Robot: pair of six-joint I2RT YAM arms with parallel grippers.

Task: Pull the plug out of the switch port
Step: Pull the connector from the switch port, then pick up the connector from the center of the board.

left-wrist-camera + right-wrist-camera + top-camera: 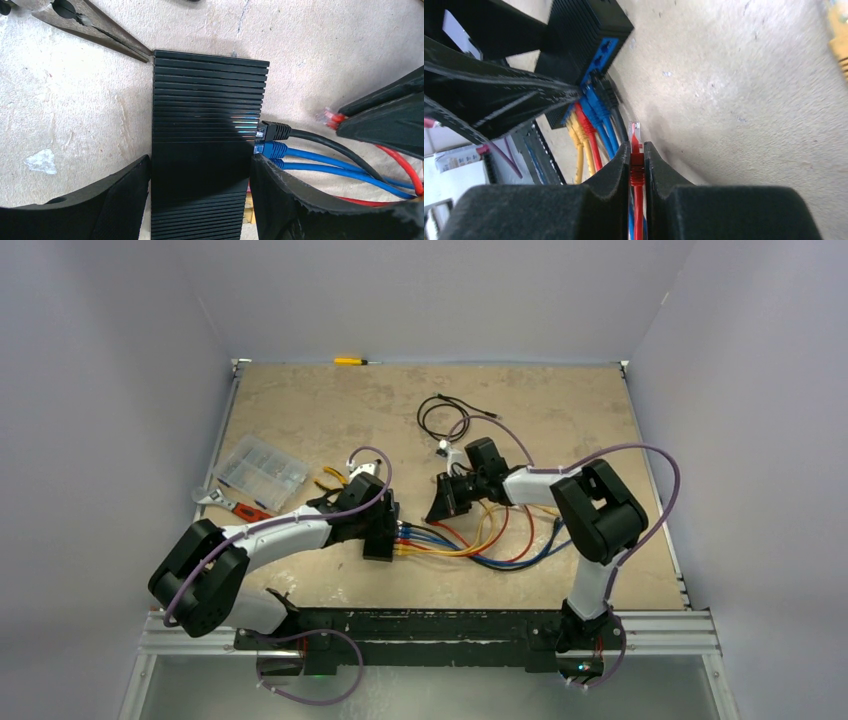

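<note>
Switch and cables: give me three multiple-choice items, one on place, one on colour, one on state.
1. The left claw is: A) far back B) astride the switch C) parked at its base
2. The right claw grips a plug coloured: A) yellow B) blue C) red
3. That plug is: A) out of the switch B) plugged in C) dropped
B: it sits against both sides of the switch. C: red shows in the shut grip. A: the tip hangs clear of the switch.
</note>
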